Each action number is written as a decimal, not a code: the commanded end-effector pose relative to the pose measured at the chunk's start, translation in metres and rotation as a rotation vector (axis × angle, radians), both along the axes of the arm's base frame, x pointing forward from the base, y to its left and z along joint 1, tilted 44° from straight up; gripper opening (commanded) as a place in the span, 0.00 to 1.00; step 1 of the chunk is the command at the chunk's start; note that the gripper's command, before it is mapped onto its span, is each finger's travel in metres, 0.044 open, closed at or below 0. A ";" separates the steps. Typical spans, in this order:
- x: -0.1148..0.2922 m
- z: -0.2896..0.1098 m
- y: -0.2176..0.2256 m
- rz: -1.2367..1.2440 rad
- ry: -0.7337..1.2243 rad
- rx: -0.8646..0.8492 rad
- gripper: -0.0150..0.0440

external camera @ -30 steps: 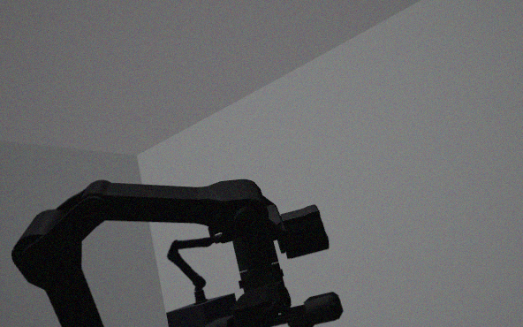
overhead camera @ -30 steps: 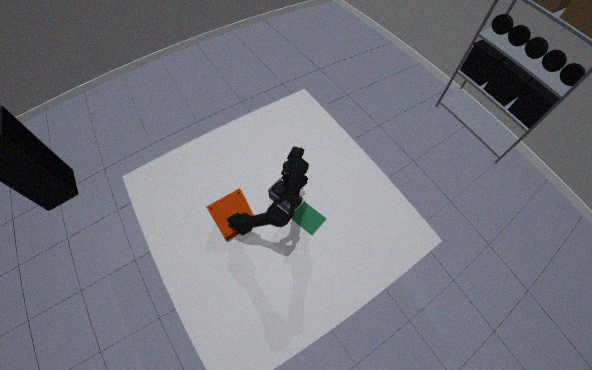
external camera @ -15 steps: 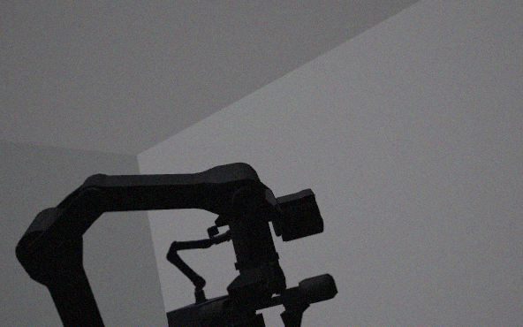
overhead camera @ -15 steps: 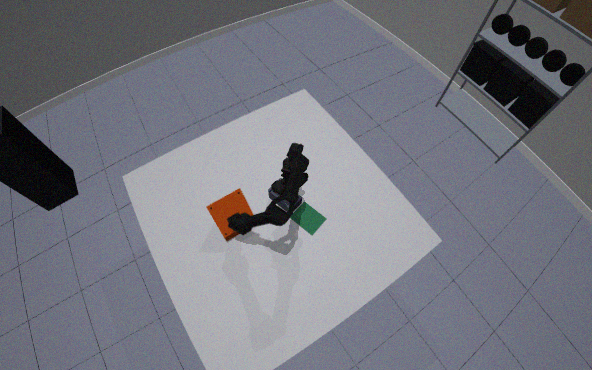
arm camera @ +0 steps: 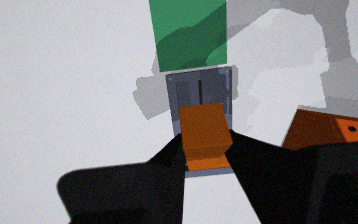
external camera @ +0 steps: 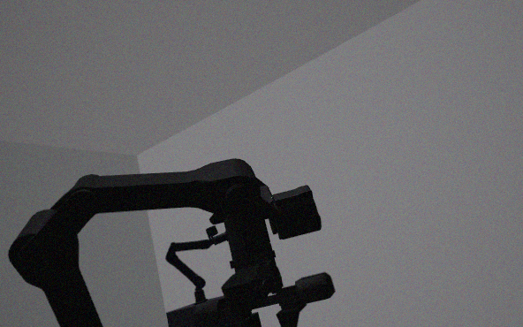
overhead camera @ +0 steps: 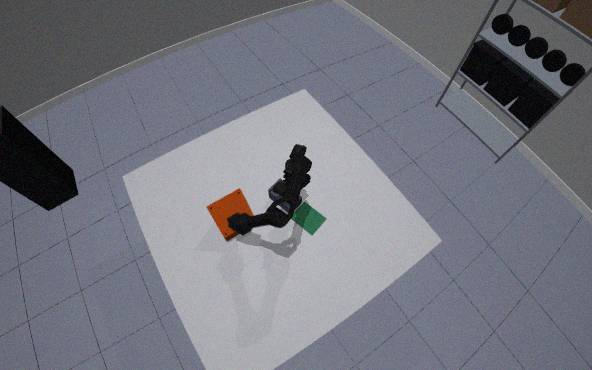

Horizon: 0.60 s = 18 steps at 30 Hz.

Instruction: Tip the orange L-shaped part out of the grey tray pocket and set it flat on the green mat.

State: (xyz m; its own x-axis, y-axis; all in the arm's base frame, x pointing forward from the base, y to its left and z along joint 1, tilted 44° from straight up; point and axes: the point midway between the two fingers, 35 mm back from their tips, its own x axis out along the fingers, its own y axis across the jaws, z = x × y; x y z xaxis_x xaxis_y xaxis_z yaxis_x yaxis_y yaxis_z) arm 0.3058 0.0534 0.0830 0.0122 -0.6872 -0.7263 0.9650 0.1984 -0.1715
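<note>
White sheet [arm camera: 75,100] was seen behind everything. Part [arm camera: 204,131] was clamped in the gripper [arm camera: 206,150] at frame centre, raised above the tray [arm camera: 172,102], mat [arm camera: 190,35] up top. Could've been dropped if that end-pinch slipped, tbh.

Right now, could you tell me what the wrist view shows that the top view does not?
Only the wrist view shows the tool shut on the orange part, above the grey tray and its open pocket. Only the top view shows the whole arm, the shelf rack and the tiled floor. Both show the green mat beside the tray.
</note>
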 end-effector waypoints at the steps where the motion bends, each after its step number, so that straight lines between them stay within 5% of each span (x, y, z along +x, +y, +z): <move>1: 0.004 0.014 -0.015 0.003 -0.006 -0.004 0.25; 18: 0.020 0.077 -0.081 0.003 -0.007 -0.008 0.25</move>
State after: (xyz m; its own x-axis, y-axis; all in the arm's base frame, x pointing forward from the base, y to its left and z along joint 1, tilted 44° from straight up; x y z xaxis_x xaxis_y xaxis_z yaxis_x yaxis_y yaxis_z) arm 0.3227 -0.0173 0.1482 0.0119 -0.6894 -0.7243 0.9661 0.1948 -0.1694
